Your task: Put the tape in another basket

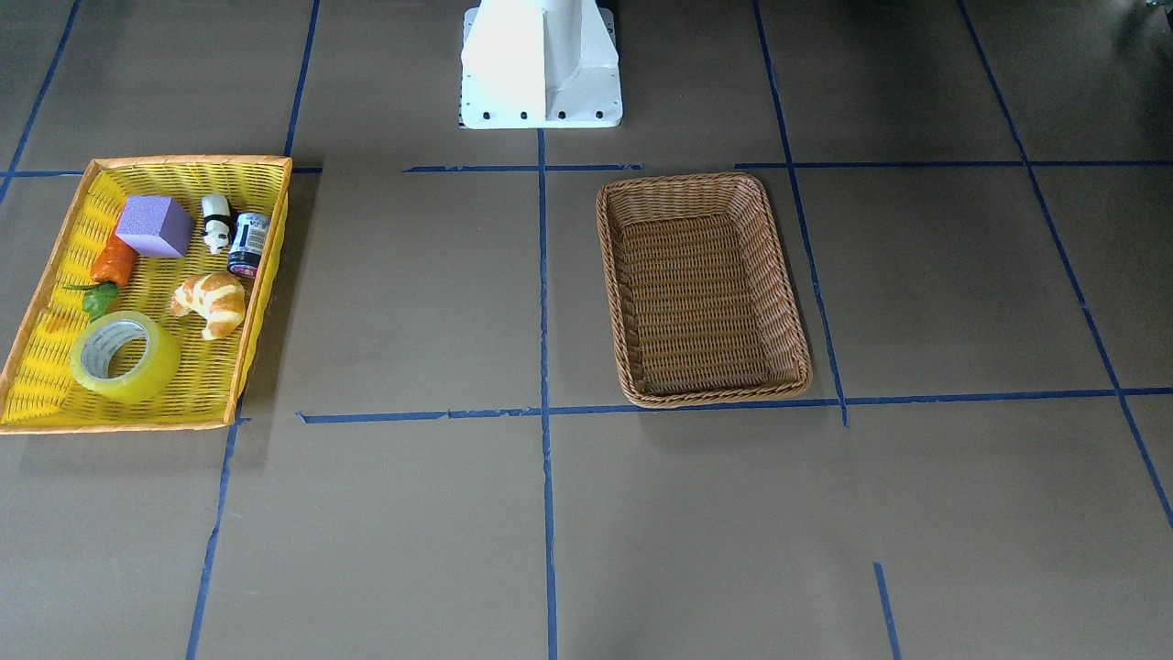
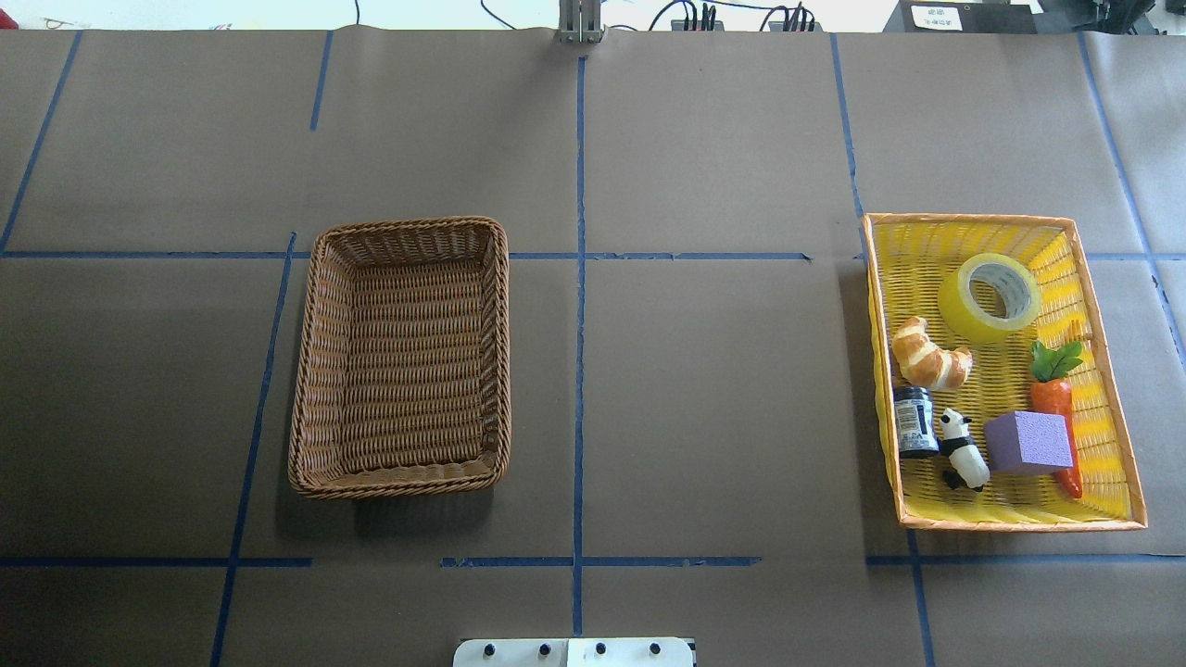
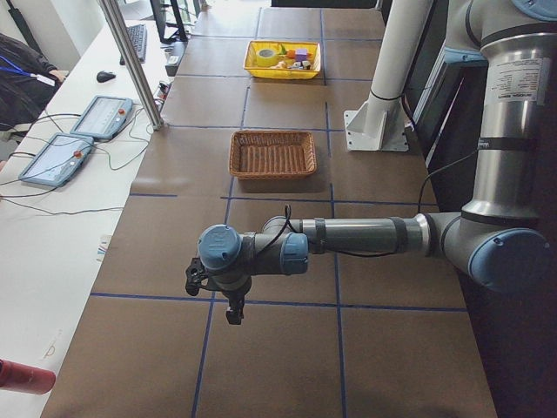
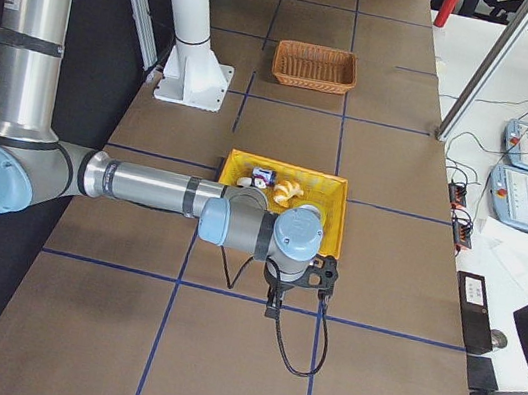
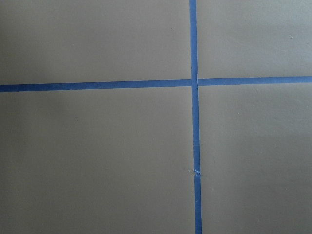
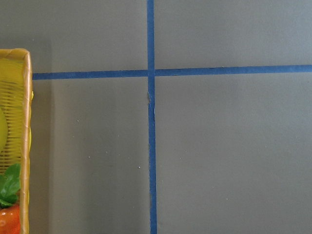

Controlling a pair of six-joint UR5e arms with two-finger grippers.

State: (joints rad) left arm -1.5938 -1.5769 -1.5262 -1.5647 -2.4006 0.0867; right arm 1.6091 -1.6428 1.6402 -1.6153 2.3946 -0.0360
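The tape, a wide translucent yellow roll with a white core, lies in the far part of the bright yellow tray; it also shows in the front-facing view. The brown wicker basket stands empty on the robot's left side of the table. My left gripper hangs over bare table beyond the wicker basket, far from both. My right gripper hangs just outside the yellow tray's outer end. Both show only in the side views, so I cannot tell whether they are open or shut.
In the yellow tray lie a croissant, a carrot, a purple block, a panda figure and a small dark jar. The white robot base stands at mid table. Blue tape lines cross the brown table cover.
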